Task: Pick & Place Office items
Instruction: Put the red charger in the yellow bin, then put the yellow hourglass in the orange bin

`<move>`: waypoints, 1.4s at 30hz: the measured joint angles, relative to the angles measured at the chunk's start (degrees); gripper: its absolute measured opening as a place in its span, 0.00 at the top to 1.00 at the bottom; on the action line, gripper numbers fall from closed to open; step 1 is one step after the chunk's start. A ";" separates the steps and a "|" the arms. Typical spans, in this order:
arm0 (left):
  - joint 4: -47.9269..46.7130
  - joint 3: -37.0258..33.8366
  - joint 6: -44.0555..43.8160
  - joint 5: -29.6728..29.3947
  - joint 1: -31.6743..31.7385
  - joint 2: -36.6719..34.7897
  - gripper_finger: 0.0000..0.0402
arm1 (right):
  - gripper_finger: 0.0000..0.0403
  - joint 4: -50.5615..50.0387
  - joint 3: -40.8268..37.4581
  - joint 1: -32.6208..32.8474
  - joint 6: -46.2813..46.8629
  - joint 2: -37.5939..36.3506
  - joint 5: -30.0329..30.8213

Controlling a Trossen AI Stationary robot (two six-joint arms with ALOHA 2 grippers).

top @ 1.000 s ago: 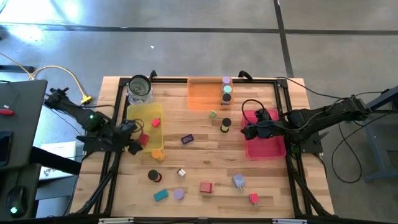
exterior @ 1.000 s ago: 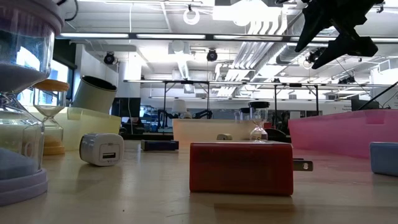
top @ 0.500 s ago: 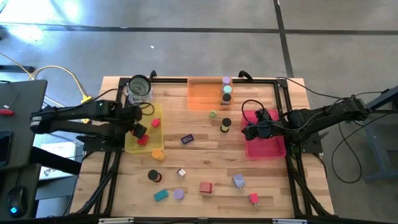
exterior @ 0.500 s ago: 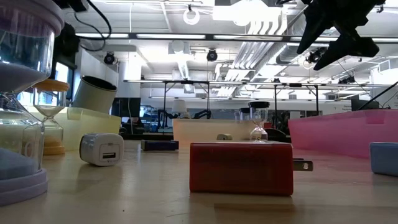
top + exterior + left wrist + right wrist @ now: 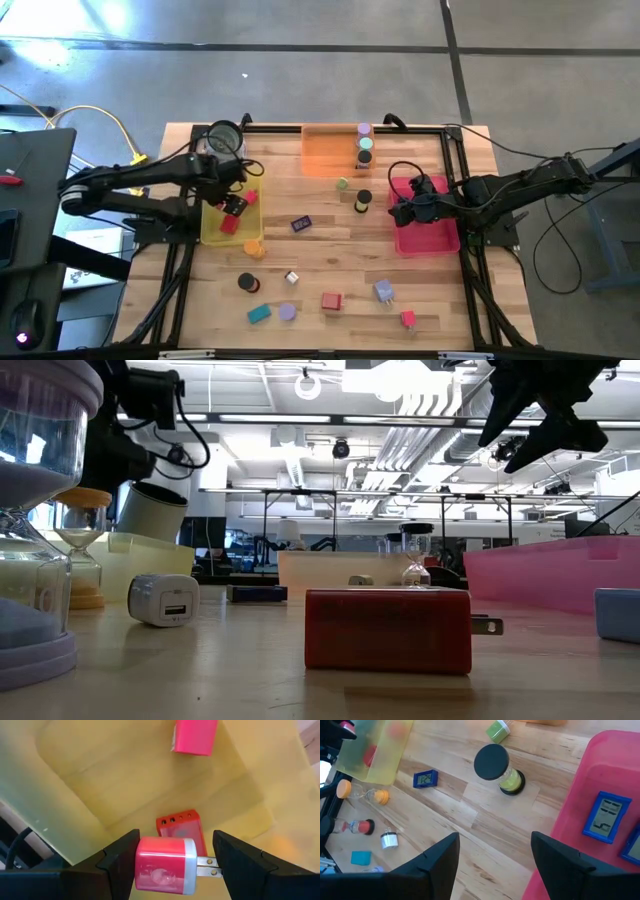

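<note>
Several office items already lay in trays — left gripper (image 5: pixel 172 857) fingers held a red charger (image 5: pixel 165 871) over the yellow tray (image 5: pixel 212 235); right gripper (image 5: pixel 495 855) hovered with fingers wide; many pieces remained on the table (image 5: pixel 330 250).

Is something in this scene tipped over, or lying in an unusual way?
No hourglass looks tipped over. In the right wrist view a small green charger lies on the wooden table near the orange tray, while the black-capped green hourglass beside it stands upright. Nothing looks spilled or broken.
</note>
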 joint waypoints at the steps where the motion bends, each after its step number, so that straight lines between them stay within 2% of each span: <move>1: 0.33 -0.02 -0.01 -0.02 0.00 0.65 0.42 | 0.42 0.00 0.00 0.00 -0.18 0.00 0.00; 17: 4.15 -0.03 1.29 -1.14 0.00 6.73 0.41 | 0.42 -0.05 0.00 0.00 -3.14 0.00 -1.56; 28: 4.12 -0.03 0.12 -2.66 0.00 6.79 0.17 | 0.42 -0.04 0.00 0.00 -3.24 0.00 -2.80; 33: 3.02 0.74 0.44 -1.41 -0.18 5.52 0.16 | 0.42 -0.02 0.00 0.00 -2.27 0.00 -2.82; 37: 0.99 4.04 0.05 1.17 -2.59 2.60 0.16 | 0.42 0.63 0.00 0.00 -1.47 0.00 -2.90; 42: 1.14 9.86 -3.16 0.58 -9.16 -2.40 0.16 | 0.42 11.73 -0.05 0.02 -7.09 -0.61 -0.90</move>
